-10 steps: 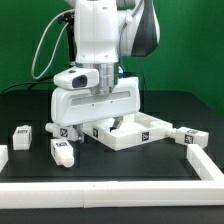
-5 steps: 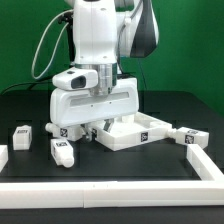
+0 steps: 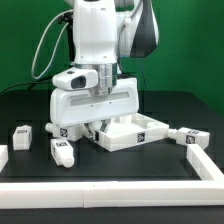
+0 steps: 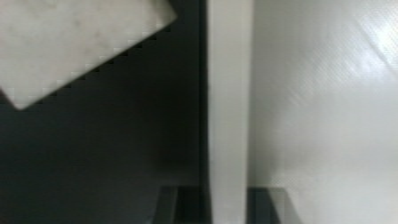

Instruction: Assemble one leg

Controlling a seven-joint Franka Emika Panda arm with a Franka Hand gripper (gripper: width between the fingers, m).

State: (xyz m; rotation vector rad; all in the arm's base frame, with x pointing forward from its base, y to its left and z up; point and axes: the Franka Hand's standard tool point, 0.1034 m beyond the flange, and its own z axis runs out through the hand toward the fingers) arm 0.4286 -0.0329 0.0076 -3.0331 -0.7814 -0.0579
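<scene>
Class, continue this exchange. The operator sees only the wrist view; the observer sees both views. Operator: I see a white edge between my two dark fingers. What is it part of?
Observer: The large white panel. The gripper holds its rim, at the panel's end toward the exterior view's left.
Operator: Where are the legs?
Observer: The nearest leg lies just beside the gripper, on the exterior view's left.
Operator: Others?
Observer: The far-left leg, front leg and right-hand leg all lie unheld.

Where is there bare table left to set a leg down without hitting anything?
Widest bare patch: the black table between the panel, the front rail and the leg at the exterior view's left. Crowded around the gripper, where panel and another leg sit close.
</scene>
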